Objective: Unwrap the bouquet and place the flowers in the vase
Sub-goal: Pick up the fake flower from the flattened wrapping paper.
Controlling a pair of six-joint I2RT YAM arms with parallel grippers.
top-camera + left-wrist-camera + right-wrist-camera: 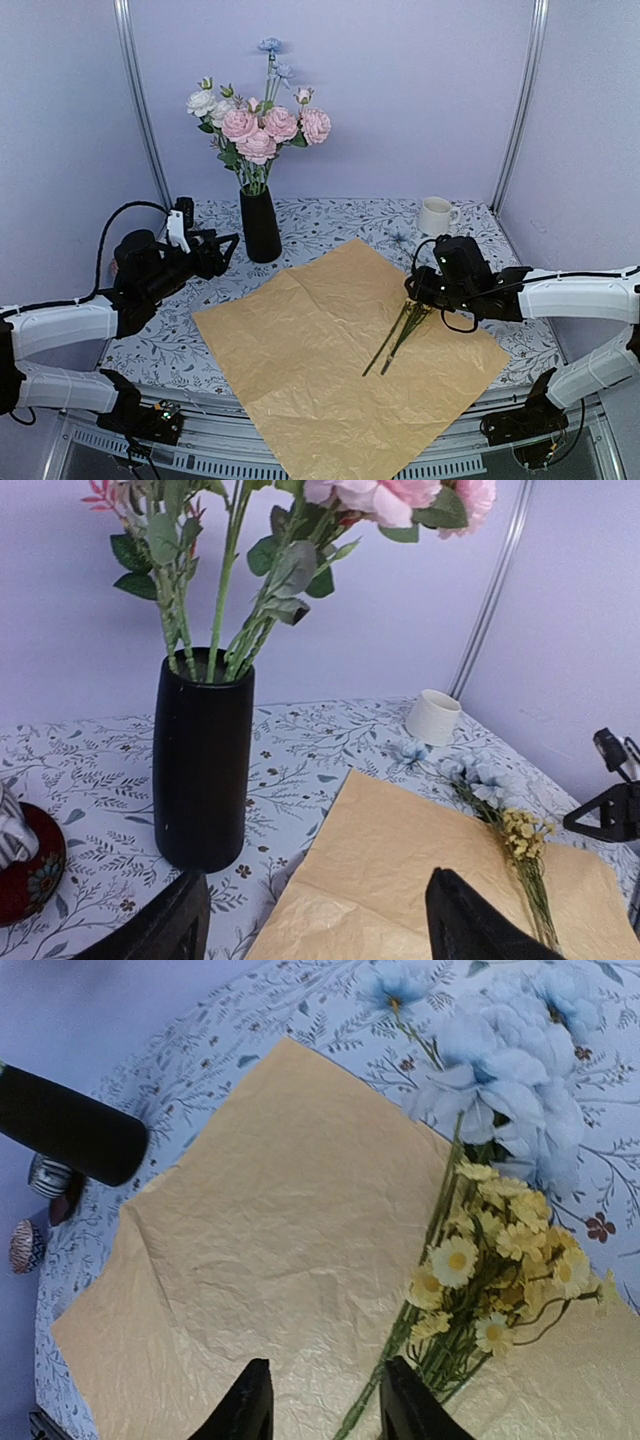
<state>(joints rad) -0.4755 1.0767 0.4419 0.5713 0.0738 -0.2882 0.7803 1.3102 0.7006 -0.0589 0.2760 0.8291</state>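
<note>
vase (260, 225) upper left on bench (340, 220), holding pink roses (258, 125) | yellow-and-blue stems (490, 1260) on kraft paper (330, 350), blooms mostly hidden in top view | left pincer (315, 880) wide apart, empty | right pincer (325, 1370) apart astride stems, contact unclear

In the top view, the heads of the loose flowers (395, 345) are mostly hidden under the right gripper (418, 296); the stems and one blue bloom are seen. In the left wrist view, the blooms (385, 495) above the vase (203, 770) are cut off by the top edge, and a striped object on a red base (20, 855) by the left edge. In the right wrist view, the fingers (250, 1405) are cut off at the bottom edge, and whether the stems are touched cannot be told.
</note>
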